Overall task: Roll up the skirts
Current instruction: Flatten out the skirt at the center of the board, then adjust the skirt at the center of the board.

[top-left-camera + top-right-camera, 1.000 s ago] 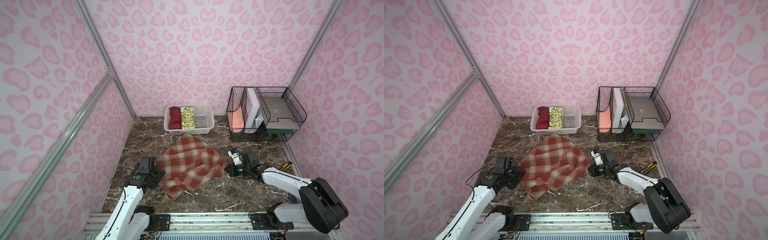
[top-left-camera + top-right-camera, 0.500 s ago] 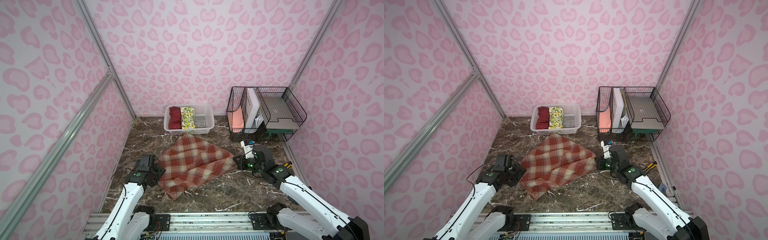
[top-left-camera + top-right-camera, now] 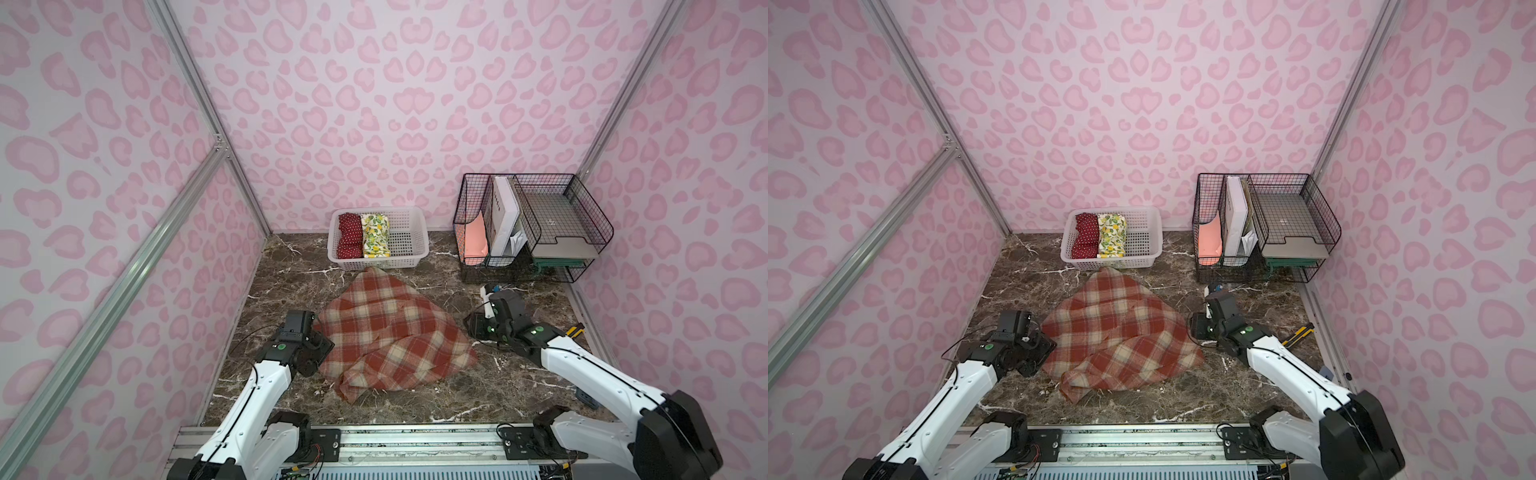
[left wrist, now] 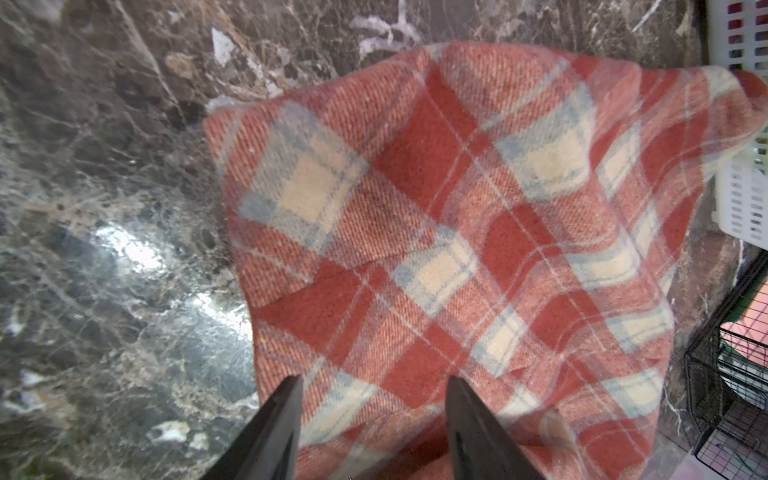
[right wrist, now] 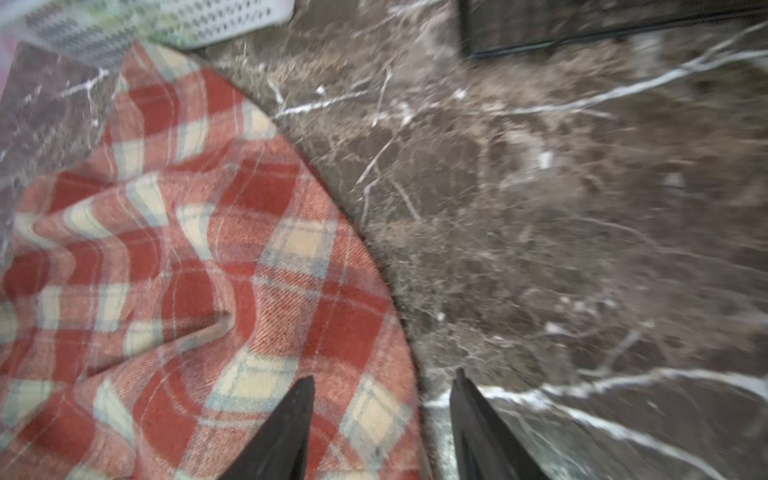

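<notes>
Rust-red plaid skirt [image 3: 390, 332] lies rumpled, so I flank it to flatten. Left gripper [image 4: 374, 380] and right gripper [image 5: 384, 376] both gape, empty.

Two skirts [image 3: 365, 235] in basket [image 3: 374, 262], third skirt [image 3: 390, 332] before it, rack [image 3: 552, 216] right

Jaws gape on left arm [image 3: 262, 390] and right arm [image 3: 590, 372].

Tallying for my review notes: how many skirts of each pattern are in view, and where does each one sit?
Red polka-dot skirt, bundled in the white basket: 1
Lemon-print skirt, bundled in the same basket: 1
Plaid skirt, loose on the table: 1
Total: 3 skirts
</notes>
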Motion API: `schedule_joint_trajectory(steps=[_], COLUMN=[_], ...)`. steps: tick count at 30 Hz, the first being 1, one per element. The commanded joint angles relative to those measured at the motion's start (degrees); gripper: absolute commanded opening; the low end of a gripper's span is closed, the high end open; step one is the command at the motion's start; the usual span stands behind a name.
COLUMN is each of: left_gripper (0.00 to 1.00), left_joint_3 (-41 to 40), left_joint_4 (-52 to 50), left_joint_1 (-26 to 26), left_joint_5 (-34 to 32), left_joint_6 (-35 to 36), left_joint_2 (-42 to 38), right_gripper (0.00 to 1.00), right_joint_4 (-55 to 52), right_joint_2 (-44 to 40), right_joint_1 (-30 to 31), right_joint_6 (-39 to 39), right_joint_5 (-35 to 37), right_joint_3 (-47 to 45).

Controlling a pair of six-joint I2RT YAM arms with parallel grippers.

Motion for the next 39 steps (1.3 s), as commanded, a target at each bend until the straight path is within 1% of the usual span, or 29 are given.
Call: schedule_joint_trajectory(steps=[1, 4, 5, 7, 9, 10, 12, 14, 16, 19, 21, 22, 24, 26, 27, 29, 30, 33, 36, 37, 38, 39], left_gripper=[0.57, 0.51, 0.49, 0.4, 0.33, 0.3, 0.29, 0.28, 0.28, 0.29, 0.32, 0.35, 0.41, 0.46, 0.48, 0.53, 0.59, 0.68, 0.69, 0.69, 0.68, 0.65], left_joint_3=[-0.92, -1.42, -1.32, -1.24, -0.98, -0.99, -1.12, -1.74, -2.31, -2.93, -2.74, -2.62, -2.02, -2.28, -2.59, -2.9, -2.68, -2.15, -2.06, -1.79, -1.61, -1.38], left_joint_4=[0.09, 1.79, 2.05, 3.09, 4.34, 5.03, 5.6, 6.03, 5.3, 4.07, 3.47, 3.42, 1.77, 1.36, 1.39, 1.23, 0.45, -0.61, 0.23, 0.39, 0.44, 0.36], left_joint_1=[0.05, 0.03, -0.02, -0.08, -0.06, -0.12, -0.28, -0.41, -0.36, -0.35, -0.35, -0.31, 0.02, 0.47, 0.82, 1.56, 2.28, 4.82, 6.95, 7.15, 7.19, 7.2], left_joint_5=[-3.96, -4.35, -4.5, -4.66, -4.08, -3.55, -3.08, -2.85, -4.01, -7.25, -8.43, -8.76, -10.07, -10.24, -9.84, -9.59, -9.95, -10.79, -9.86, -9.7, -9.81, -9.95], left_joint_6=[-5.52, -8.17, -8.51, -8.75, -8.68, -8.54, -8.73, -9.21, -9.58, -10.68, -10.82, -10.57, -10.54, -10.74, -11.18, -11.75, -11.95, -11.87, -11.67, -11.69, -11.65, -11.74], left_joint_2=[0.71, 0.44, 0.35, 0.29, 0.82, 1.34, 2.52, 3.44, 3.66, 2.6, 2.11, 2.07, 2.47, 3.0, 3.31, 3.71, 3.74, 3.16, 3.79, 4.53, 5.33, 6.32], right_gripper=[0.28, 0.02, 0.0, 0.0, 0.0, 0.0, 0.0, 0.0, 0.0, 0.0, 0.0, 0.0, 0.0, 0.02, 0.06, 0.21, 0.3, 0.4, 0.42, 0.41, 0.36, 0.3], right_joint_4=[7.88, 12.38, 13.55, 15.19, 15.39, 13.57, 10.94, 7.28, 1.92, -0.77, -2.18, -1.87, -1.19, 1.16, 2.61, 5.34, 4.59, 1.45, 2.23, 2.31, 2.75, 2.43], right_joint_2=[7.67, 10.68, 10.72, 8.96, 6.55, 5.01, 1.16, -4.67, -10.46, -16.46, -17.05, -16.76, -15.23, -10.79, -6.66, 2.83, 9.41, 25.19, 36.85, 40.41, 43.05, 45.81], right_joint_1=[3.61, 7.14, 7.45, 8.04, 8.11, 7.9, 6.56, 3.65, 0.18, -6.23, -9.47, -9.97, -9.09, -6.46, -5.04, -1.98, -0.24, 3.88, 5.08, 5.08, 4.85, 4.37], right_joint_6=[2.2, 7.37, 8.91, 13.38, 16.52, 18.52, 20.35, 21.51, 21.71, 18.65, 16.91, 15.33, 13.22, 9.25, 6.63, 0.32, -3.12, -8.81, -11.78, -12.63, -13.23, -13.84], right_joint_5=[-7.16, -6.75, -7.29, -6.76, -6.61, -5.35, -4.87, -3.5, 0.82, 1.94, 2.45, 2.14, 2.53, 3.39, 2.7, -0.91, -1.71, 0.1, -0.41, 1.39, 2.16, 0.46], right_joint_3=[0.42, -3.56, -5.41, -10.41, -14.85, -16.26, -18.7, -20.56, -20.83, -20.85, -19.42, -18.42, -14.29, -8.75, -4.72, 3.8, 9.52, 23.76, 33.66, 36.93, 38.82, 42.41])
